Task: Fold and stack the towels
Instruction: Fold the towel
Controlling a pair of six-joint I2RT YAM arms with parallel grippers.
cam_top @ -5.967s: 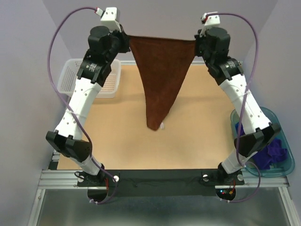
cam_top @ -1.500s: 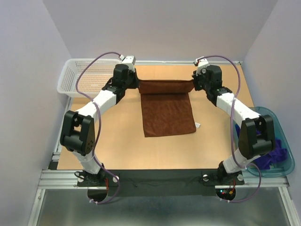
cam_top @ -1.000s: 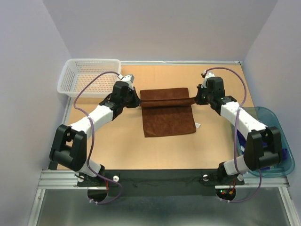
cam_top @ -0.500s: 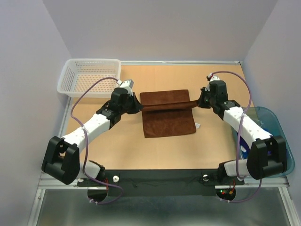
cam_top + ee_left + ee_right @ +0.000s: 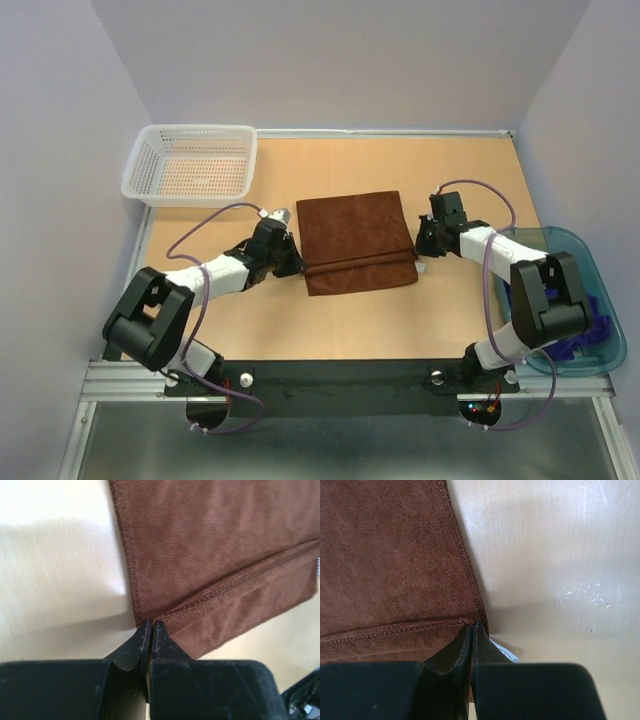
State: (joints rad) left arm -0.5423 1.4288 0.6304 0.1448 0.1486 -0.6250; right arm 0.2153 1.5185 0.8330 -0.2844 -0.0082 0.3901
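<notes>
Drawn back toward 6 o'clock over the last half second, the left gripper (image 5: pixel 295 264) and right gripper (image 5: pixel 421 246) have pulled the hem (image 5: pixel 360 262) of the brown towel (image 5: pixel 352 225) over its lower layer. The fold that sat mid-cloth is gone, and the hem now lies close to the towel's near edge.

At 10 o'clock on the worktop (image 5: pixel 250 320) a white mesh basket (image 5: pixel 190 165) stands apart from everything else. The left arm lies low, reaching in from 7 o'clock. Its gripper is pinched tight on the hem's left corner, and the wrist view shows the two fingertips meeting with only the stitched edge between them.

The towel lies flat at the worktop's centre, doubled over. The upper layer covers most of the lower one, and a narrow strip of the lower layer shows at 6 o'clock, past the hem. The hem runs slightly slanted, a little farther from the near edge on the right.

The right gripper is also clamped closed, on the hem's right corner at the towel's 3 o'clock side, with its fingertips pressed together on the cloth. A small white label (image 5: pixel 504 653) pokes out from under that corner, just beside the fingertips.

At 4 o'clock a teal bin (image 5: pixel 605 290) sits at the worktop's right edge, partly behind the right arm, with a purple towel (image 5: pixel 588 322) bunched inside it
</notes>
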